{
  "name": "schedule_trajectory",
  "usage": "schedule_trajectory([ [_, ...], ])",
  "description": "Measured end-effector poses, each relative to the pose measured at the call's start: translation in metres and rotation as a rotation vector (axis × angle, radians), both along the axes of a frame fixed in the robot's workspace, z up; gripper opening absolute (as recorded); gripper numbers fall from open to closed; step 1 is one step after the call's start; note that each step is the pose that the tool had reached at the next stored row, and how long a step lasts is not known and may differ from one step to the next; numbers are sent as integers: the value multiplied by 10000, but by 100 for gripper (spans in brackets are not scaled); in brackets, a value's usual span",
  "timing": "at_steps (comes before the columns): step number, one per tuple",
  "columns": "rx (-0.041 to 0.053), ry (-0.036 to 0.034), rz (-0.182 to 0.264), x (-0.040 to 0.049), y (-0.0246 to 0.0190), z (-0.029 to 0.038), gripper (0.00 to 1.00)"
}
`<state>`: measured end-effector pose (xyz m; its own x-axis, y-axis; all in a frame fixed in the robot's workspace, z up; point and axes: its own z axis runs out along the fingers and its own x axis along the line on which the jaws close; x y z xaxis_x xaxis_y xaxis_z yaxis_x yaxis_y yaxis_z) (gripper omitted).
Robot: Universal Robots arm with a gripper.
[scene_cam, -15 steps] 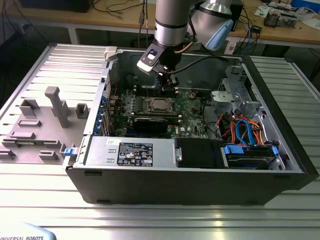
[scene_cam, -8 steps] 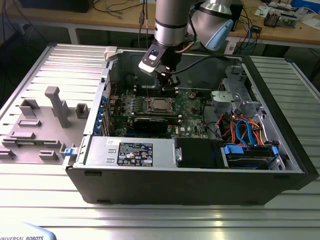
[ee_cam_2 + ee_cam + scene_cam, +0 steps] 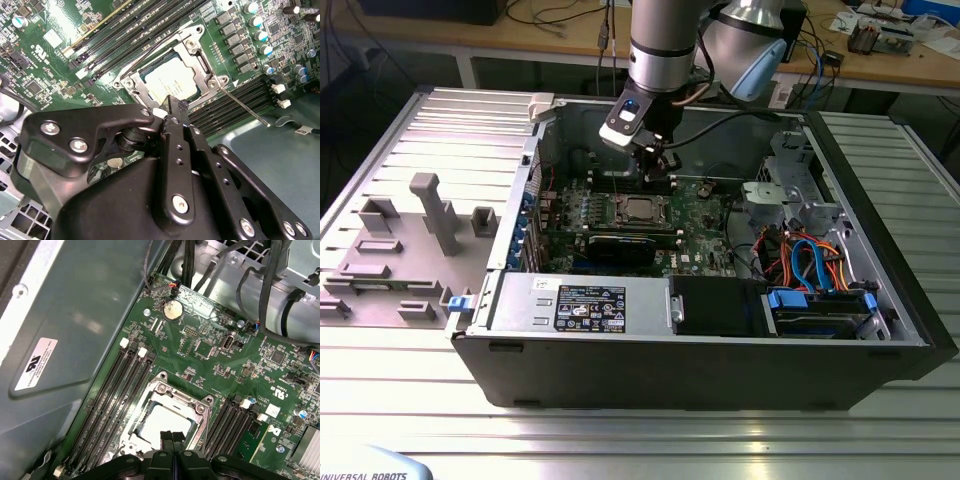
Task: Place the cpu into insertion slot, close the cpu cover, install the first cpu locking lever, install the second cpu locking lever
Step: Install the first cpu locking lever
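The cpu (image 3: 640,208) lies flat in the motherboard socket, its silvery top showing in both wrist views (image 3: 169,80) (image 3: 161,422). The cpu cover (image 3: 200,62) (image 3: 170,390), a silvery metal frame, lies down around it. A thin wire locking lever (image 3: 246,106) angles out from one socket corner over the memory slots. My gripper (image 3: 658,172) hangs just above the socket's edge, its two black fingers pressed together with nothing between them (image 3: 173,106) (image 3: 172,436).
The open computer case (image 3: 880,300) walls in the board. Memory slots (image 3: 117,390) flank the socket. A long black card (image 3: 620,246) lies in front of it, a power supply (image 3: 580,300) nearer still, and coloured cables (image 3: 805,262) to the exterior view's right.
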<state>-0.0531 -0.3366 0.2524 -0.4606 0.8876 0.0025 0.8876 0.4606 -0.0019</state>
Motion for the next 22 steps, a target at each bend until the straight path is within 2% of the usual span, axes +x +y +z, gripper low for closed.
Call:
schedule_trajectory([
  [8, -2, 0, 3, 0, -1, 5, 11],
  [15, -9, -2, 13, 0, 0, 103, 11],
  [16, -7, -6, 118, 0, 0, 102, 11],
  [17, -7, -7, 527, -1, 0, 103, 11],
  [22, -9, -6, 1632, -1, 0, 103, 11],
])
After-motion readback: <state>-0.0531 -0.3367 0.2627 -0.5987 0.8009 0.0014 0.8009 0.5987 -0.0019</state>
